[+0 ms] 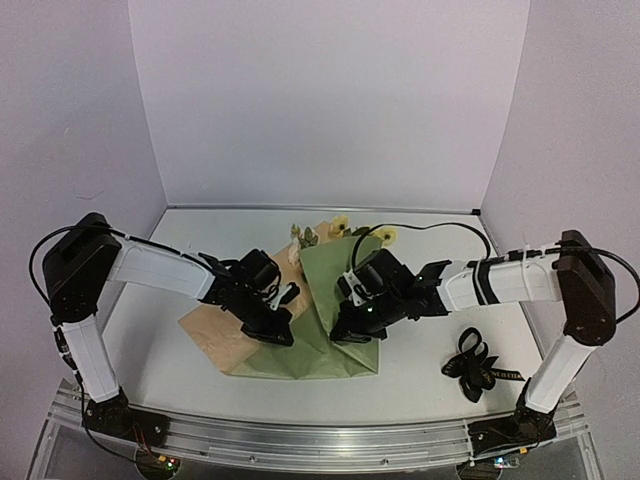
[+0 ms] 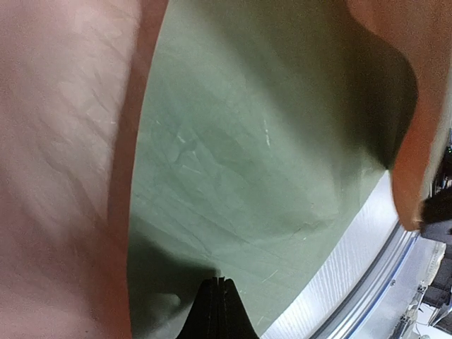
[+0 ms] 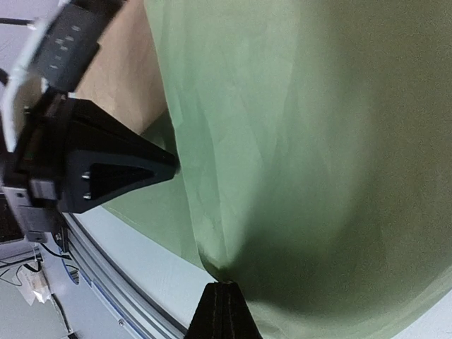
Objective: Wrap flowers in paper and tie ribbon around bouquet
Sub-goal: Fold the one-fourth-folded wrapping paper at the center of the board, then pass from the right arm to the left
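A: Start with the biggest thing. How does the paper lie?

B: The paper [image 1: 320, 345] is spread, creased, across the middle of the table [image 1: 410, 360]. Most of it shows the olive face, with a tan stretch on its left side. Its right half stands up in a ridge rather than lying flat.

A: And the arms?

B: Both reach over the near part of the paper. The left gripper [image 2: 219, 281] has its fingers pressed together on the sheet, close to where tan meets olive. The sheet lies flat under its tips, so I take it not to be pinching the paper. The right gripper [image 3: 223, 284] is closed too, its tips nipping the low corner of the raised olive fold.

A: The flowers?

B: The flowers [image 1: 338, 228] poke out past the paper's far edge, with their stems hidden under the fold. The ribbon [image 1: 474, 365] sits coiled well off the paper's right side, untouched.

A: So the step in hand is the wrap itself. How should it be done cleanly?

B: As I judge it, hold the right pinch tight, since thin paper slips. Draw one flap across the stems while the other gripper anchors its side. Move low and slow so the stems are not dragged out from under the fold. Cross the flaps at the paper's near end to make a narrow cone, leaving the blooms clear of the rim.
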Robot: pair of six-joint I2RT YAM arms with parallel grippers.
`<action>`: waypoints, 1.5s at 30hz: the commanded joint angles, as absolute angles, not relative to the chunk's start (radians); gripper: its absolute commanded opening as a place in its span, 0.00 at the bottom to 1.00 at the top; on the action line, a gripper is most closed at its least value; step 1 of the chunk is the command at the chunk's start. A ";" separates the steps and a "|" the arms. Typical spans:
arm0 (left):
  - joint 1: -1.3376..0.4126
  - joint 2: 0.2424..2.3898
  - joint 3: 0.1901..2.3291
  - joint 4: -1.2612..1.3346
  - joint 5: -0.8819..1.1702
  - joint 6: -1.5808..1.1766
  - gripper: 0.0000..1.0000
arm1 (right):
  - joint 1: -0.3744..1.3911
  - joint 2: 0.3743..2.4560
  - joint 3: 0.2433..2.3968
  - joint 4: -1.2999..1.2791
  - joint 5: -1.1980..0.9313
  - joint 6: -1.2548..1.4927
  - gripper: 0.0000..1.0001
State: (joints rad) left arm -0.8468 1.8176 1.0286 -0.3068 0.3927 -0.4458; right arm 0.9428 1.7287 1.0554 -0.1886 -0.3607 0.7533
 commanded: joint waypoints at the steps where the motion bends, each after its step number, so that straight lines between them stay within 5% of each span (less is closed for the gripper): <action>1: -0.818 1.737 1.090 -0.307 0.445 -0.441 0.00 | 0.931 1.779 1.092 -0.134 -0.391 0.777 0.00; 6: -0.770 1.694 1.095 -0.285 0.505 -0.460 0.06 | 0.918 1.825 1.097 -0.078 -0.426 0.800 0.00; 17: -0.654 1.832 1.197 -0.161 0.612 -0.527 0.46 | 0.913 1.851 1.094 -0.031 -0.453 0.820 0.00; 25: -0.632 1.952 1.293 -0.145 0.714 -0.466 0.58 | 0.888 1.830 1.062 0.026 -0.521 0.836 0.00; 37: -0.632 2.031 1.336 -0.056 0.814 -0.419 0.58 | 0.848 1.813 1.072 0.041 -0.687 0.858 0.00; 45: -0.632 2.026 1.310 -0.022 0.827 -0.410 0.36 | 0.837 1.837 1.098 0.039 -0.760 0.877 0.00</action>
State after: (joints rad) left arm -0.6376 2.0287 1.2964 -0.0772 0.7932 -0.4324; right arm 0.8401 1.8458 1.0603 0.0074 -0.7043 0.8664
